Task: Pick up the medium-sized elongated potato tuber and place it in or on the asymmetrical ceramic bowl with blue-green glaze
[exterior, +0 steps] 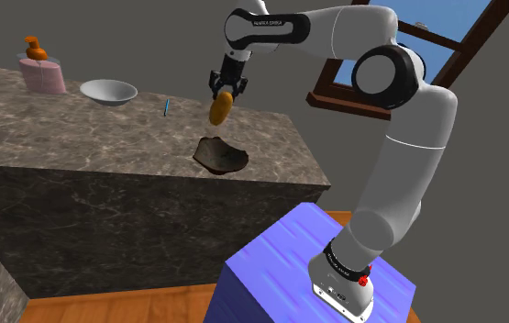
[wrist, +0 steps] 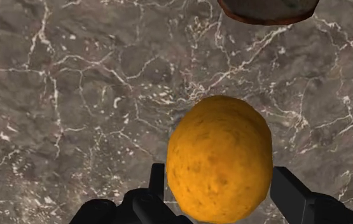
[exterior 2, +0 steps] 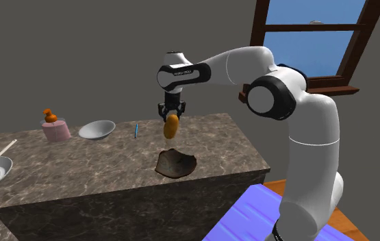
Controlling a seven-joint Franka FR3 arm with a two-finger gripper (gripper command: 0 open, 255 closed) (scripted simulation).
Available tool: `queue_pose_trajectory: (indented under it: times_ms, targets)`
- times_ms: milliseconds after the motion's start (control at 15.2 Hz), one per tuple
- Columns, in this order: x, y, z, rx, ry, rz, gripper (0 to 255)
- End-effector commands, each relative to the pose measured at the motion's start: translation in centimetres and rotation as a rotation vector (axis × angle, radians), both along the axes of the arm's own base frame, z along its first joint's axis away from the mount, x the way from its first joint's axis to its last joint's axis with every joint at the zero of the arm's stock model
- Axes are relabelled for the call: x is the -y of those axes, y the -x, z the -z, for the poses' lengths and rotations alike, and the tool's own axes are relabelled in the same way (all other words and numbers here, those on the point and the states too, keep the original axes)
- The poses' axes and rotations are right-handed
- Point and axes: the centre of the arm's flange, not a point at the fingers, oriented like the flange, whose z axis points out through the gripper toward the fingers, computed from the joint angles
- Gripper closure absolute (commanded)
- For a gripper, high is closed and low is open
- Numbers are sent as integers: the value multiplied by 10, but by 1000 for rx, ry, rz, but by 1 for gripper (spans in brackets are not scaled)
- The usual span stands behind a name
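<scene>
Orange potato (exterior: 222, 108) | clamped in claw (exterior: 226, 94) | above counter (exterior: 69, 138) | brown bowl (exterior: 221, 156) near

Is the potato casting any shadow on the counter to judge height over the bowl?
Shoulder view: no cast shadow under the potato. Second exterior view: likewise none on the counter. Wrist view: potato evenly lit, no glare, bowl cut by the frame edge.

A long bench (exterior: 78, 138) of dark grey-brown marble with white veins stands on a floor (exterior: 133, 307) of orange-brown wood. The walls (exterior: 133, 37) behind it are plain grey, and a window (exterior 2: 318, 48) with a dark brown frame shows blue sky.
</scene>
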Motion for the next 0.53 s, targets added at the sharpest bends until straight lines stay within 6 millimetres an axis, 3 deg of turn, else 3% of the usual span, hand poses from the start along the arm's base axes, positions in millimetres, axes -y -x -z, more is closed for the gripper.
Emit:
queue_pose_trajectory:
  times_ms: [0, 66, 462]
  targets:
    - [0, 0, -10, 0, 0, 0, 255]
    - [0, 0, -13, 0, 0, 0, 255]
    - [-46, 64, -19, 0, 0, 0, 255]
